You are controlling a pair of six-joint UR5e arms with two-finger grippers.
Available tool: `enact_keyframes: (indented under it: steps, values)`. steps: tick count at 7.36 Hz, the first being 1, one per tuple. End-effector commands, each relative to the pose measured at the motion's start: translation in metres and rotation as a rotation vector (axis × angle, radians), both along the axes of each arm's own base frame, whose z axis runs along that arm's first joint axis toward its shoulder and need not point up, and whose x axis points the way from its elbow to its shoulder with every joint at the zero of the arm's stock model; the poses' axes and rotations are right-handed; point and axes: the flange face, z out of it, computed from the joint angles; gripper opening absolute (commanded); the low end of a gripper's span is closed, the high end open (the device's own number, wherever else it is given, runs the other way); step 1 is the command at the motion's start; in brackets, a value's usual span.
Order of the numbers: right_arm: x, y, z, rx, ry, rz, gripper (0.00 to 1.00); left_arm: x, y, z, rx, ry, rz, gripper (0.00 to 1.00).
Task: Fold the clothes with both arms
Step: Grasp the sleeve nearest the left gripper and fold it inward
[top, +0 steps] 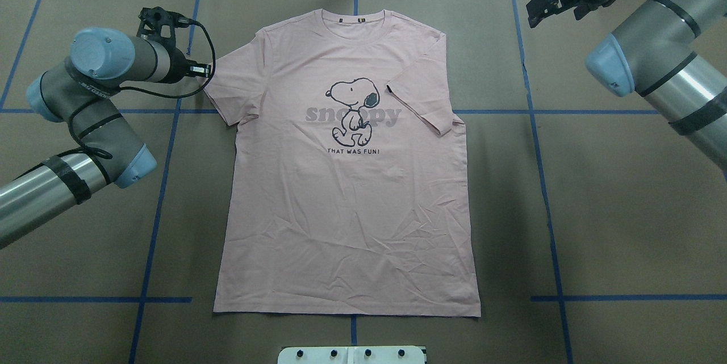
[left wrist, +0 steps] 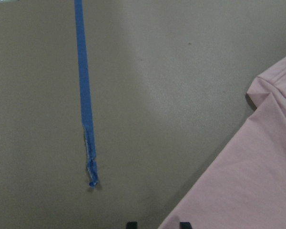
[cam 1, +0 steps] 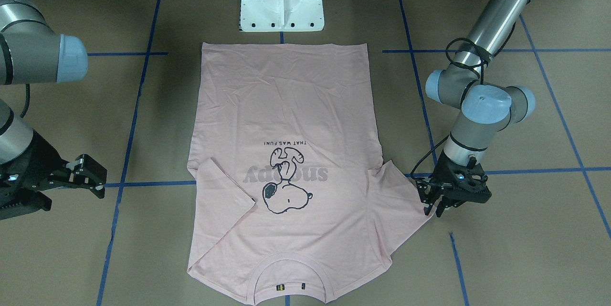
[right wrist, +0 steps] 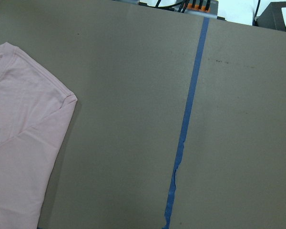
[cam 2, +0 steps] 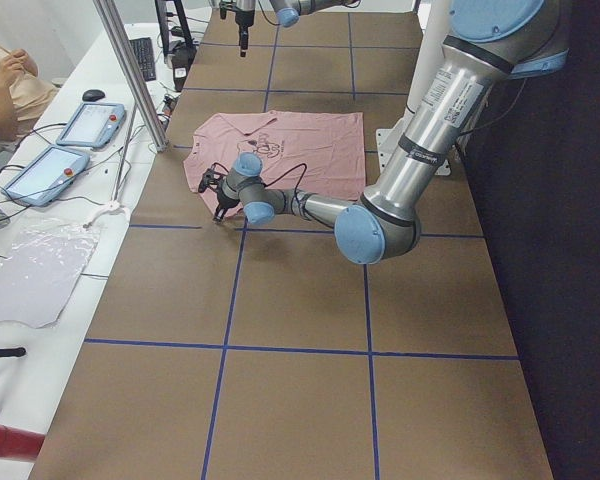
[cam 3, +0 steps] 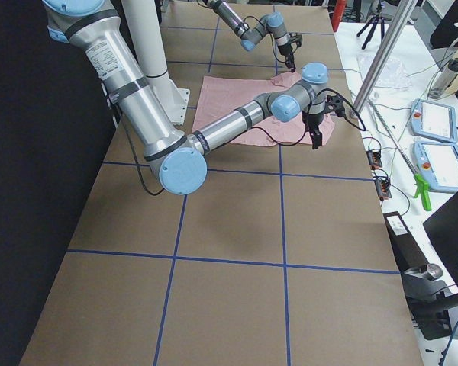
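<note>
The pale pink T-shirt (top: 346,210) lies flat and print-up on the brown table, neckline away from the robot. Its sleeve on the robot's right side (top: 420,108) is folded inward over the chest. The other sleeve (cam 1: 401,196) lies spread out. My left gripper (cam 1: 435,206) is low at that sleeve's outer edge, closing. In the left wrist view its fingertips (left wrist: 183,224) straddle the cloth edge (left wrist: 257,167). My right gripper (cam 1: 90,177) is open and empty, off the shirt beyond the folded sleeve. The right wrist view shows the shoulder corner (right wrist: 19,119).
The white pedestal base (cam 1: 281,0) stands just past the shirt's hem. Blue tape lines (top: 164,182) grid the table. Tablets (cam 2: 90,125), a metal pole (cam 2: 130,70) and a seated person (cam 2: 5,85) are along the far side.
</note>
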Motion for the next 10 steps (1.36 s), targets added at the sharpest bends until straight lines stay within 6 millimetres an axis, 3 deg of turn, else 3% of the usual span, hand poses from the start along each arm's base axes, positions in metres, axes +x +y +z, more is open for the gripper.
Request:
enact_keyframes:
  steps: [1, 3, 4, 6, 8, 9, 10]
  values:
    - [0.000, 0.000, -0.001, 0.001, 0.000, 0.000, 1.00, -0.003, 0.004, 0.003, 0.017, -0.001, 0.009, 0.00]
    - [0.000, 0.000, -0.001, 0.000, -0.001, 0.001, 1.00, -0.004, 0.006, -0.034, 0.039, 0.023, 0.010, 0.00]
    - [0.000, 0.000, 0.000, -0.002, 0.000, 0.002, 1.00, 0.004, 0.001, -0.060, 0.015, 0.002, 0.014, 0.00]
    - [0.000, 0.000, -0.001, -0.003, -0.002, 0.004, 1.00, 0.018, -0.010, -0.137, -0.063, -0.019, -0.011, 0.00]
    - [-0.001, 0.000, 0.000, -0.004, -0.001, 0.003, 1.00, 0.070, 0.007, -0.199, -0.168, -0.024, -0.072, 0.00]
    - [-0.002, 0.001, 0.000, -0.006, -0.001, 0.002, 1.00, 0.097, 0.019, -0.218, -0.209, -0.046, -0.087, 0.00]
    - [-0.002, 0.000, -0.001, -0.004, -0.002, 0.002, 1.00, 0.104, 0.017, -0.224, -0.225, -0.045, -0.094, 0.00]
